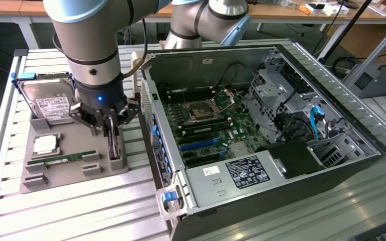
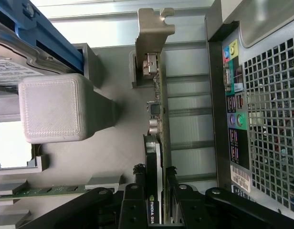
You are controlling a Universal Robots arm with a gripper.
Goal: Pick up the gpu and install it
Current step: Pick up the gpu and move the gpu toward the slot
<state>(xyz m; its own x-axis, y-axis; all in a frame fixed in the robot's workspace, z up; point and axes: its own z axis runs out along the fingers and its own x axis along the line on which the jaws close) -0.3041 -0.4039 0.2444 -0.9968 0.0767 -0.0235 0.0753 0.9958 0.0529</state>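
Note:
The gpu (image 1: 115, 145) stands on its edge in a slot at the exterior view's right side of the grey holder tray (image 1: 59, 175). It is a thin dark card (image 2: 153, 143) with a silver bracket (image 2: 154, 28) at its far end. My gripper (image 1: 111, 131) reaches straight down over it. In the wrist view my gripper (image 2: 155, 176) has a black finger (image 2: 137, 191) pressed against each face of the card, shut on it. The card still sits in its tray slot. The open computer case (image 1: 247, 125) lies just beside the tray, its motherboard slots (image 1: 196, 145) exposed.
The tray also holds a silver hard drive (image 1: 49, 100) with a blue rail, a square processor (image 1: 45, 144) and a green RAM stick (image 1: 66, 158). The case's rear panel (image 2: 261, 119) stands close beside the card. A slatted metal table (image 1: 79, 211) carries everything.

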